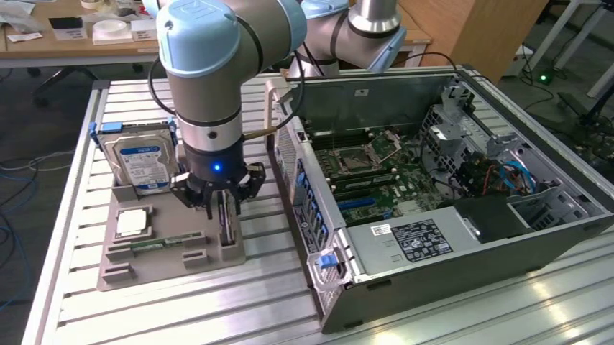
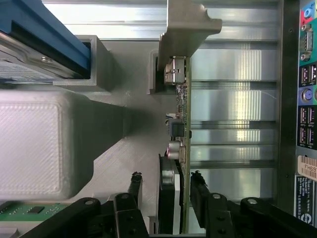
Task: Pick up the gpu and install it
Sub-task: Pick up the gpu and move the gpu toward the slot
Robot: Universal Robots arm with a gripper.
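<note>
Straddling the gpu (image 2: pixel 177 131), the gripper (image 2: pixel 166 187) hangs unclenched, a finger on each side; the card stands on edge, its long axis running along the gap.

Looks like a work room. Has a silver metal table (image 1: pixel 144 316) with long grooves, shiny in spots. Has a wooden desk (image 1: pixel 57 52) far back at the exterior view's left, papers (image 1: pixel 19 32) on top. Has a brown wooden cabinet (image 1: pixel 479 29) behind. Has a dark grey floor (image 1: pixel 21 122) with loose cables (image 1: pixel 11 169) and 1 small green light (image 1: pixel 544 75).
</note>
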